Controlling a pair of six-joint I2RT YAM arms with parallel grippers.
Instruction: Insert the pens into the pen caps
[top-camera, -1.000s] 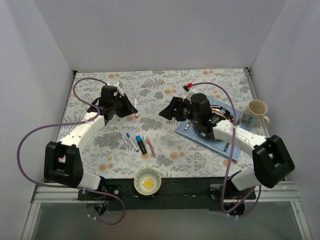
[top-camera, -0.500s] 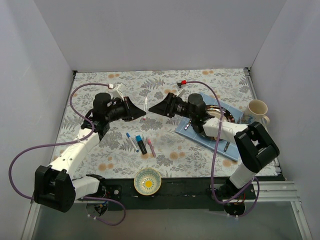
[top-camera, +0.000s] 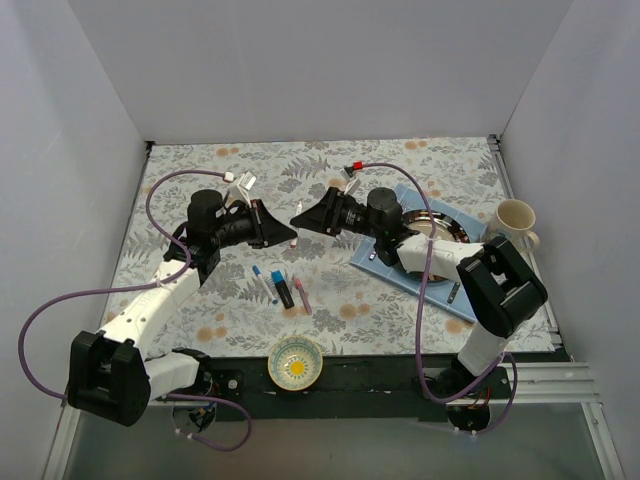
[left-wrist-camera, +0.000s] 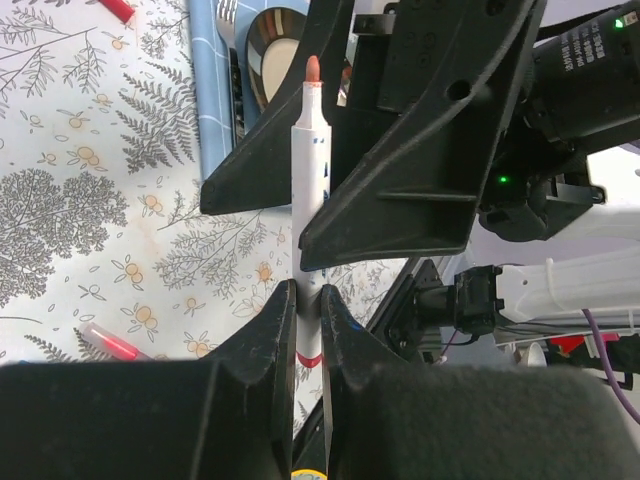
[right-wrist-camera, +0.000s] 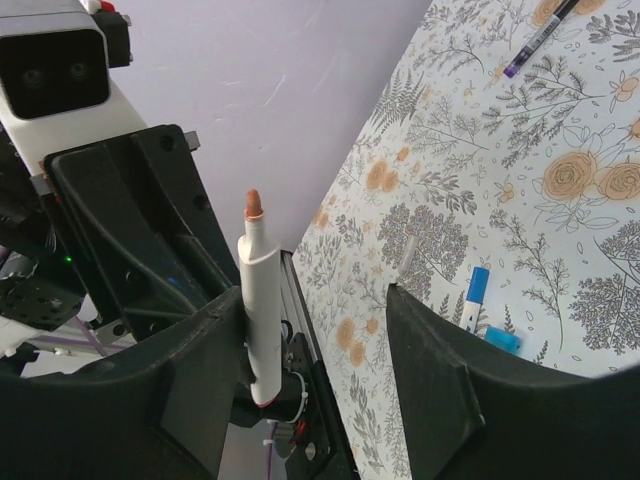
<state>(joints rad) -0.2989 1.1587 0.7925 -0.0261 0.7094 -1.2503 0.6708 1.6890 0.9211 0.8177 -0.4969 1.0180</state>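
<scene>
Left wrist view: left fingers (left-wrist-camera: 283, 312) clamp white pen (left-wrist-camera: 307, 170) low on its barrel, tip bare, raised above counter (left-wrist-camera: 60, 200). Right fingers (right-wrist-camera: 450, 400) stand wide and empty, with the pen just beside one. If you close now, you'll likely shove it askew.

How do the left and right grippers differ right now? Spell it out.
The left gripper is shut on the white pen; the right gripper is open, holding nothing. The left clamps the pen's lower barrel; the right's jaws straddle its upper part. Both face each other in mid-air.
</scene>
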